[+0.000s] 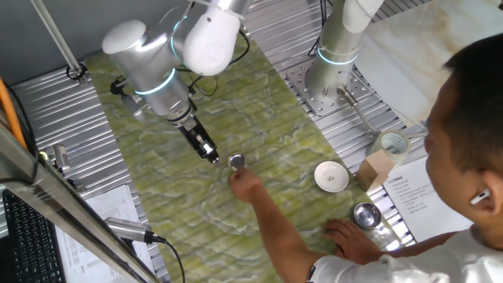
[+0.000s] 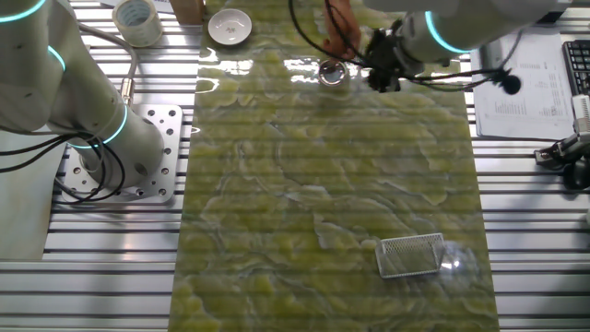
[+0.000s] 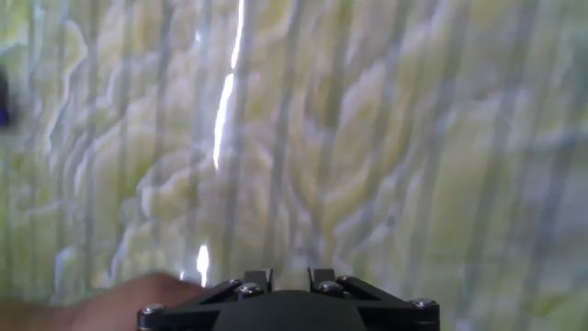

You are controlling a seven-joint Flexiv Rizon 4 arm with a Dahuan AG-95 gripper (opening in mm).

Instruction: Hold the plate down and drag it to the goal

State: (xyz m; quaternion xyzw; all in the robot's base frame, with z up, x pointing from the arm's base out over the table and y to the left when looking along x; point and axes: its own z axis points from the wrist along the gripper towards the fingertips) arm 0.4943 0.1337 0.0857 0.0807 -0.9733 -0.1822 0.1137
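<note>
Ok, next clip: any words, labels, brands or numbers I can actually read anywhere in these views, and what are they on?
None can be read.
Printed sheet beside the cardboard box: lines of print, too small to read.
Paper sheet at the table edge by the keyboard: rows of print, too blurred to read.
Paper by the keyboard in the other fixed view: faint print, unreadable.
Plate, tape roll, white dish: no markings visible.

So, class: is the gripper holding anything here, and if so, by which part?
Nothing is held. The gripper hangs beside the plate without touching it; a person's hand is at the plate.
</note>
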